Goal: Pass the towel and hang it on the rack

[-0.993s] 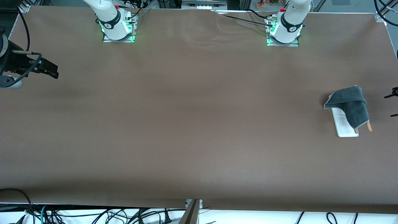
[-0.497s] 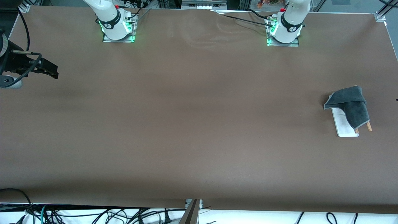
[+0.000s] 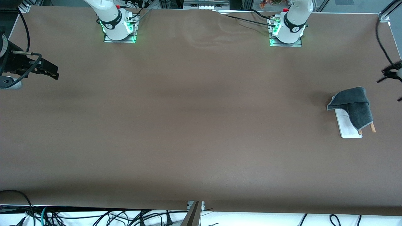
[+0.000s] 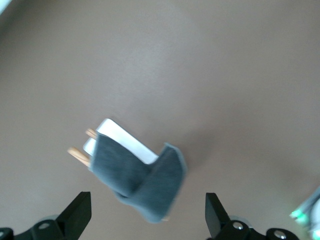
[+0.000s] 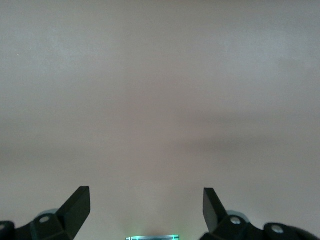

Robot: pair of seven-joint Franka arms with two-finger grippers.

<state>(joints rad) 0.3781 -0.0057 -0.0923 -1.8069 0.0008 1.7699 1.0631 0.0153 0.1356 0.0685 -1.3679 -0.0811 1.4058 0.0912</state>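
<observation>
The dark grey towel hangs draped over the rack, which stands toward the left arm's end of the table. The rack's white base and the tips of its brown rods stick out from under the cloth. My left gripper is open and empty in the air beside the rack, at the table's end. The left wrist view shows the towel, the white base and the rod tips between the open left gripper's fingers. My right gripper waits open and empty over the right arm's end of the table.
The brown table top stretches bare between the two arms. The arm bases stand along the edge farthest from the front camera. Cables hang below the table's nearest edge.
My left gripper has moved away from the rack toward the arm bases' side, slipping out of the front view and back in. The towel, rack and right arm have not moved.
</observation>
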